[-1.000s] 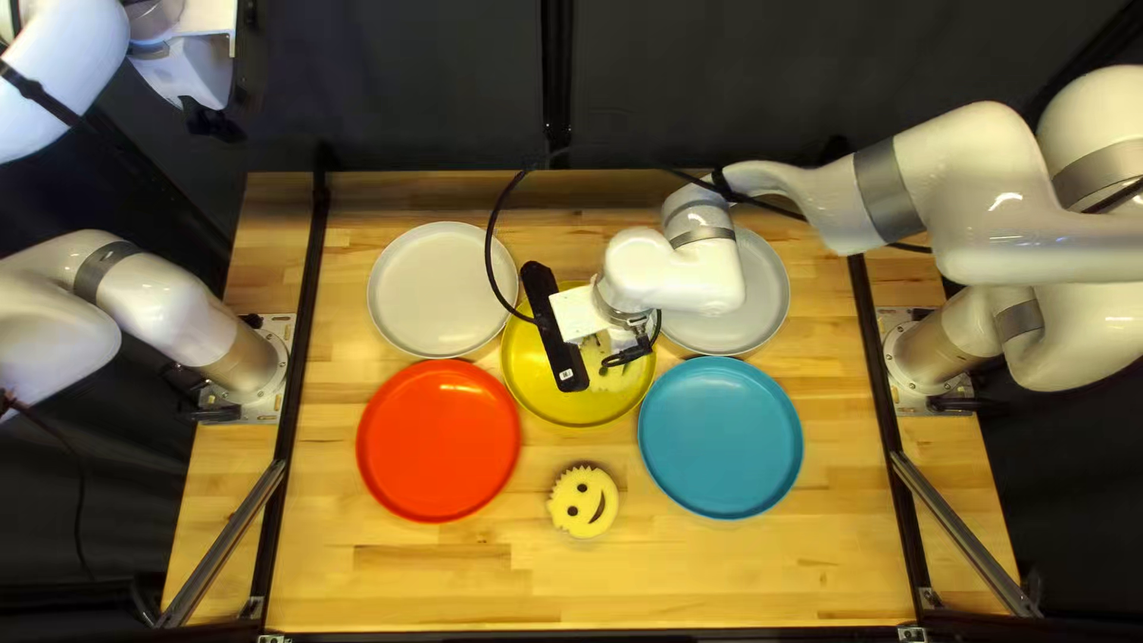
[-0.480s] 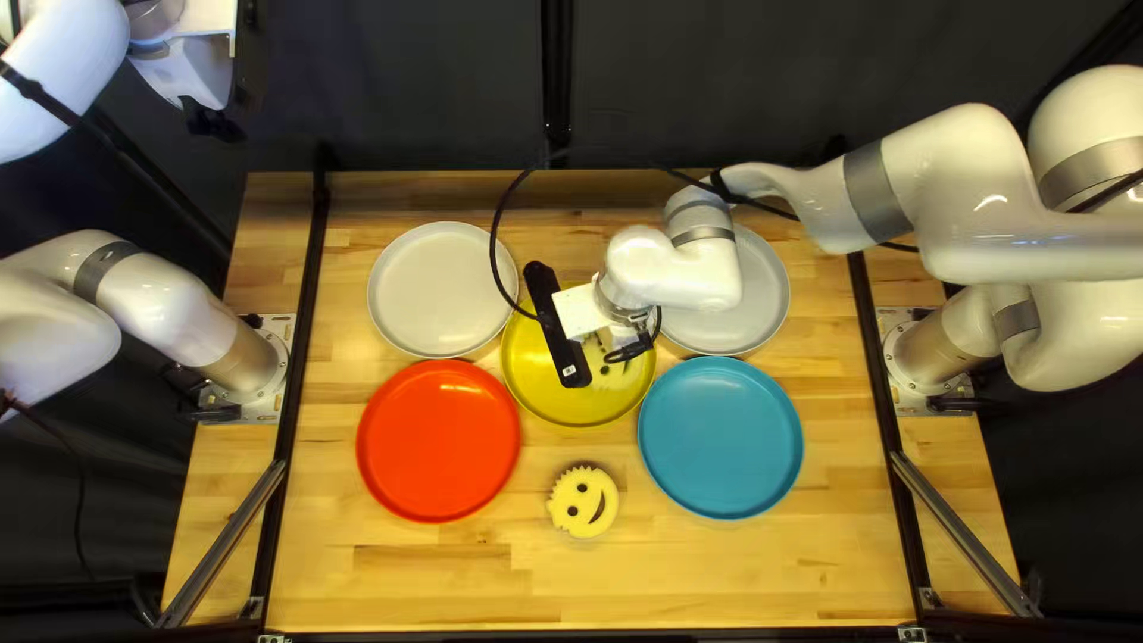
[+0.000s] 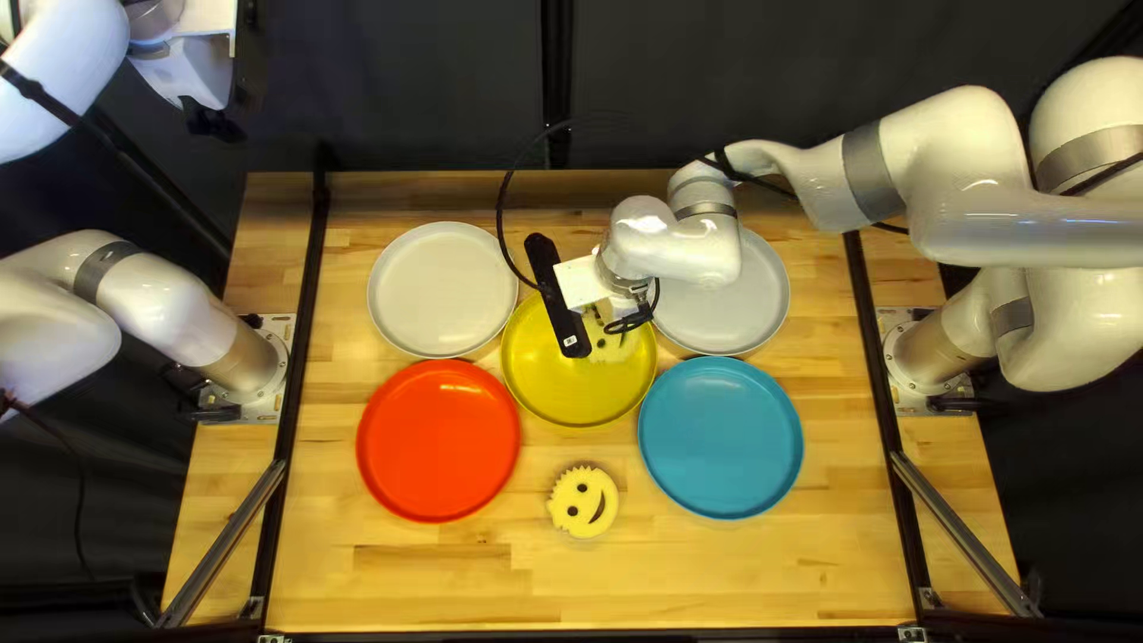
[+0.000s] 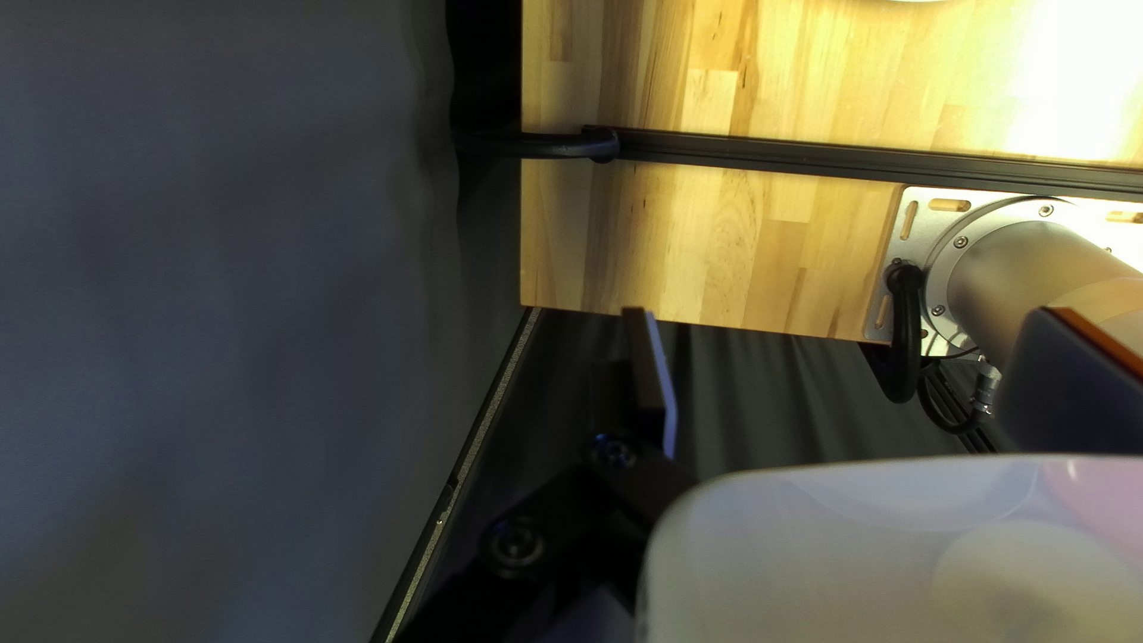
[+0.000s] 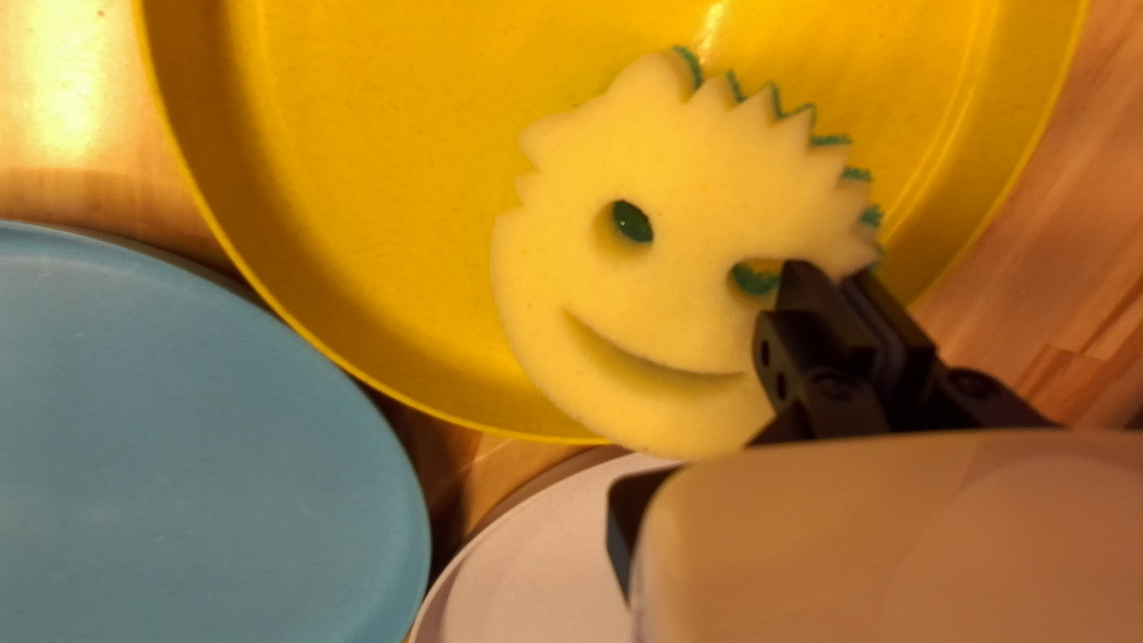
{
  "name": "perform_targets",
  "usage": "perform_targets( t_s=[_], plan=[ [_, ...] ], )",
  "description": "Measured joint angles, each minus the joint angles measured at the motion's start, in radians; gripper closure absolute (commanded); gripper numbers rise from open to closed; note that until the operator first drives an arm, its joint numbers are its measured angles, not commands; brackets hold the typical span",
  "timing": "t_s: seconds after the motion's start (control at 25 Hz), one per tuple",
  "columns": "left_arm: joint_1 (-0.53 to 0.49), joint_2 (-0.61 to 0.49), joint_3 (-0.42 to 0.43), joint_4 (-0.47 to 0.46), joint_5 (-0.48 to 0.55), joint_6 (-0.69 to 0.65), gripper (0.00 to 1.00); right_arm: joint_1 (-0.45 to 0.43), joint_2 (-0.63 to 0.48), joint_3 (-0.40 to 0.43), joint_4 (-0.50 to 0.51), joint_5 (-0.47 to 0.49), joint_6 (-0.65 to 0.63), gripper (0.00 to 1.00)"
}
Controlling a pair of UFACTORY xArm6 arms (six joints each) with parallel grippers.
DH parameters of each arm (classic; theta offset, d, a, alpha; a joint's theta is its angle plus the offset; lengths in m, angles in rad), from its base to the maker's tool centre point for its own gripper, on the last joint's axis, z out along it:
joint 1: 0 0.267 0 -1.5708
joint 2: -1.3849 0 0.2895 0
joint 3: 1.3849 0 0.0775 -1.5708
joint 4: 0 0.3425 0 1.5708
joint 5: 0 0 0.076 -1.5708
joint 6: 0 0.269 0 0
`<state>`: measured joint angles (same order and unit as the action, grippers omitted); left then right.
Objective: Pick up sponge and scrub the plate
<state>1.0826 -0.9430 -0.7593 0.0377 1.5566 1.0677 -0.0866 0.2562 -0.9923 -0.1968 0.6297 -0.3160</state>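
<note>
right fingers (image 5: 800,312) pinch sponge (image 5: 661,256) over yellow plate (image 5: 345,214); label (image 3: 568,341) on black bar (image 3: 554,295)

Arms finished in glossy white, rounded casings: left arm (image 3: 161,292) banded dark grey, right arm (image 3: 976,179) banded silver-grey. Black cable (image 3: 500,212) looped at right wrist; black bar (image 3: 557,298), marked with small white label, carried there. Black links (image 4: 560,512) joined by round screws. Slotted silver base plate (image 4: 895,244) bolted down.
</note>
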Motion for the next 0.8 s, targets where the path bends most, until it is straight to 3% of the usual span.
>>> perform_targets(
  t_s=[0.6,0.8],
  plan=[
    [0.000,0.000,0.000,0.000,0.000,0.000,0.00,0.142,-0.030,0.029,-0.026,0.027,0.099,1.00],
    [0.000,0.000,0.000,0.000,0.000,0.000,0.00,0.148,-0.022,0.024,-0.030,0.027,0.098,1.00]
  ],
)
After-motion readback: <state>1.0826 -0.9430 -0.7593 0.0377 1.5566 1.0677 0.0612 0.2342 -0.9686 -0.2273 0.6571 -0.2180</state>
